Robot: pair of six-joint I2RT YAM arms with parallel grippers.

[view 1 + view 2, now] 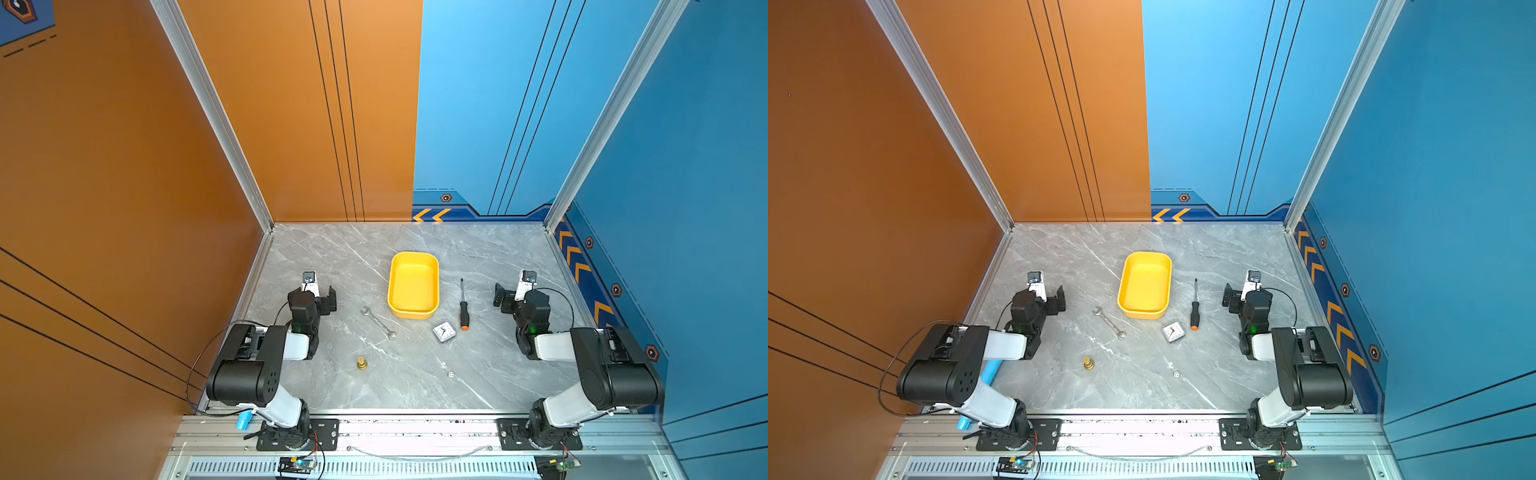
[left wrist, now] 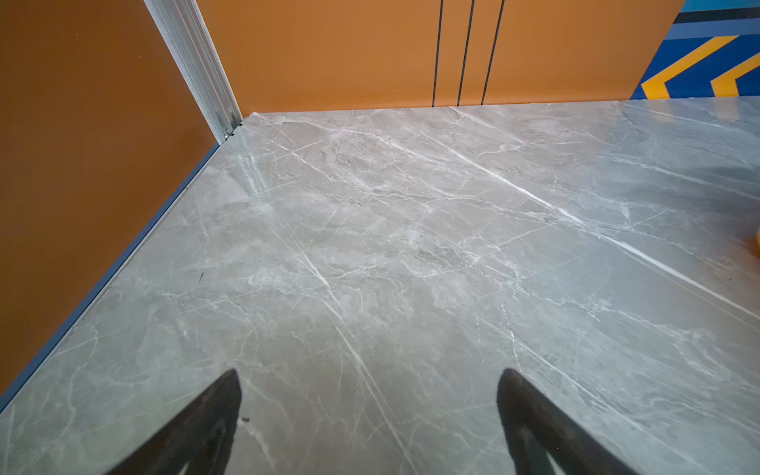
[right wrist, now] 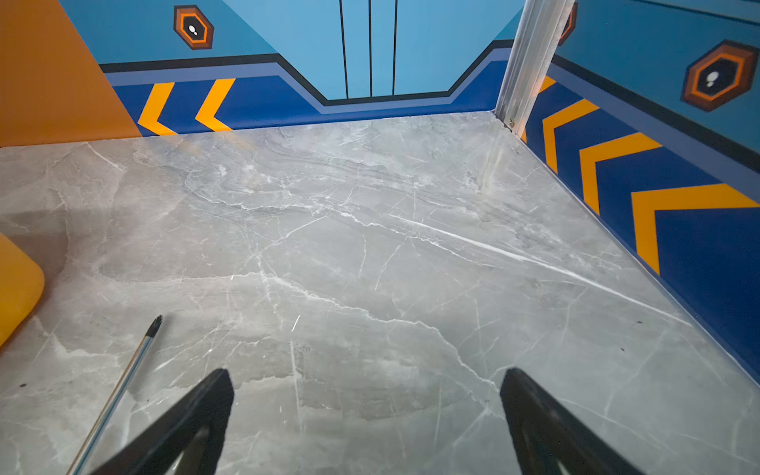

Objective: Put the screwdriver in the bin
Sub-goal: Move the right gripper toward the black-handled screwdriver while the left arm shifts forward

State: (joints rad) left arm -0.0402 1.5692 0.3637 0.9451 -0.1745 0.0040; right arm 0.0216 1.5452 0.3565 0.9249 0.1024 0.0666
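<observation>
While the screwdriver (image 1: 463,305) is lying just right of the yellow bin (image 1: 413,257), both the left gripper (image 2: 368,415) and right gripper (image 3: 366,415) are idling wide open, holding nothing.

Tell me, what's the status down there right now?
Left gripper and right gripper open, empty. Screwdriver flat on table beside bin, not in. Nothing blocking; clock near handle.

A grey marble-patterned counter (image 1: 332,257) with white veins carries a shallow yellow plastic bin (image 1: 414,284), empty. Just right of it lies a slim black-handled, orange-capped screwdriver (image 1: 463,305); left, a silver open-ended wrench (image 1: 378,323). Nearer the front: a small square clock (image 1: 444,331), a brass weight (image 1: 362,363), a white die (image 1: 451,374).
</observation>
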